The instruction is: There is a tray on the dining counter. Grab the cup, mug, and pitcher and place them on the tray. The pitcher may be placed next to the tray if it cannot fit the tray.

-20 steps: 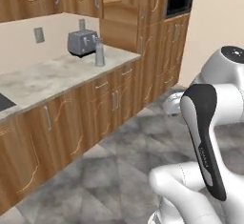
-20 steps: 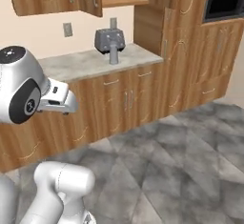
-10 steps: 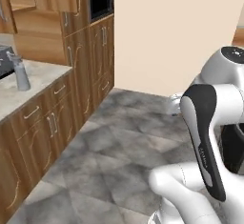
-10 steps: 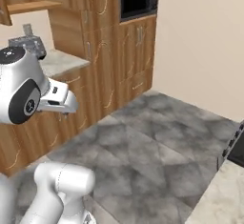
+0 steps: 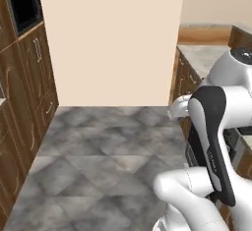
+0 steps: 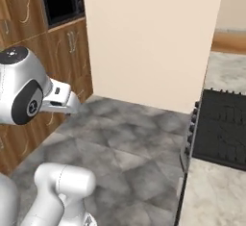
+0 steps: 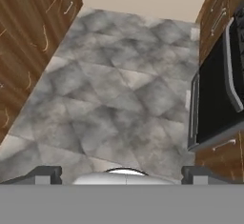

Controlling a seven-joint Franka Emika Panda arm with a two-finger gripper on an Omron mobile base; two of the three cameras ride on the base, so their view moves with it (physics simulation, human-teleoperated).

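We can't spot the tray, cup, mug or pitcher from where we are, so there's no way to place them relative to the gripper (image 7: 122, 173). Its tips sit far apart at the bottom of the hand view, jaws wide and holding nothing, pointed down at grey tiled floor (image 7: 119, 99) with a black oven (image 7: 217, 94) on the right. Compared with a second ago our base has swung round: the worktop with the toaster slid out of frame, and a plain beige wall (image 5: 113, 38) now sits at the top centre.
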